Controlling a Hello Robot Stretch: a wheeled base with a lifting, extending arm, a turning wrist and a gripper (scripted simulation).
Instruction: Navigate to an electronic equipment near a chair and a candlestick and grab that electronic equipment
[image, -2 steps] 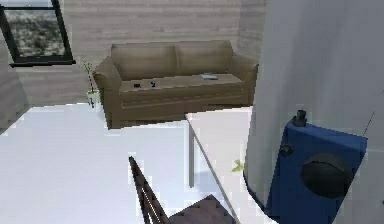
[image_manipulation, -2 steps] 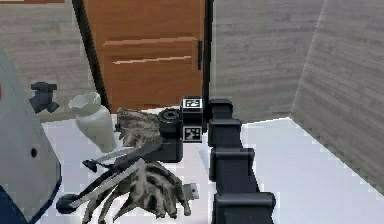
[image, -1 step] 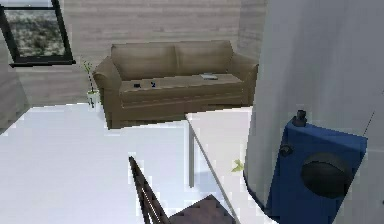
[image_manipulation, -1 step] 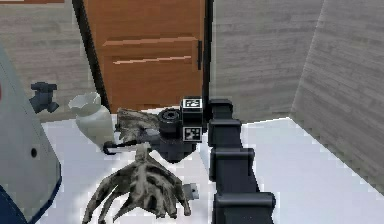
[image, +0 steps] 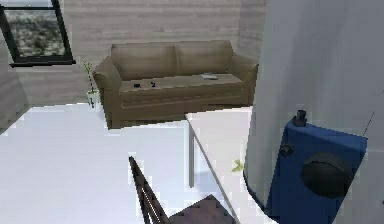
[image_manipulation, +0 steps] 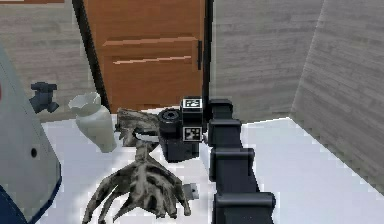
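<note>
Beside the desk (image: 220, 135): dark chair (image: 150, 195).
Desk, left: white vase (image_manipulation: 92, 122), upright.
Desk, middle: pale branched ornament (image_manipulation: 140, 190), perhaps the candlestick.
Hand (image_manipulation: 152, 140): by a grey-brown thing (image_manipulation: 130, 122), possibly the electronic equipment; cannot tell whether it holds anything.
Progress: drive looks done; grab not confirmed.

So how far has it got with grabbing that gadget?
Getting there looks done: the robot stands at the white table with the chair beside it. In hand: the arm reaches over the table, the gripper near a white vase and a branching ornament. Left: the grab itself; I cannot tell whether the gripper holds anything.
</note>
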